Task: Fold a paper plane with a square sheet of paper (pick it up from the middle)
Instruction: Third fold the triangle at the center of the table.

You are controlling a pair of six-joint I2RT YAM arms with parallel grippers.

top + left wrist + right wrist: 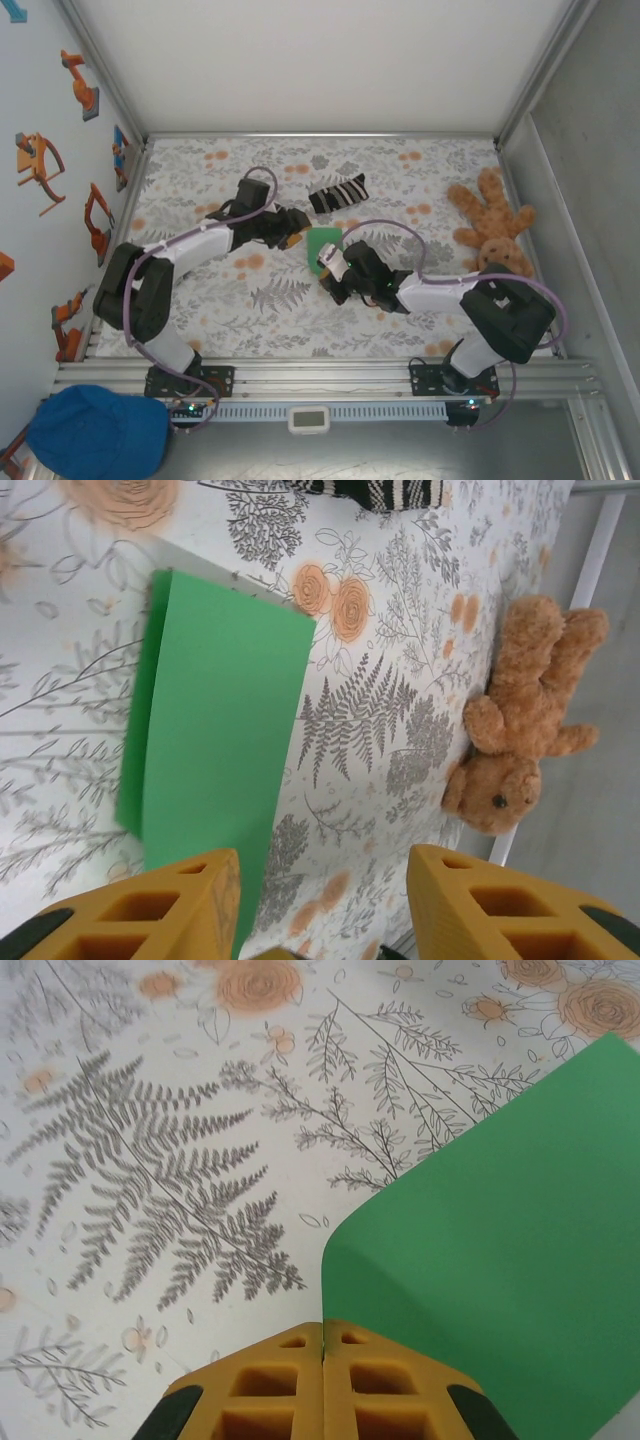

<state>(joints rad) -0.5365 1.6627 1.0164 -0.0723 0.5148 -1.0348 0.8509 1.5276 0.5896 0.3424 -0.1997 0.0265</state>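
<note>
— The square sheet of paper [323, 243], where does it lie?
— Folded, on the flowered table [200, 320], between both grippers, near the striped sock [338, 193].
— And the grippers?
— The right gripper [323, 1328] is pressed together on the paper's curled edge. The left gripper [322, 870] stands apart, just beside the paper.
</note>
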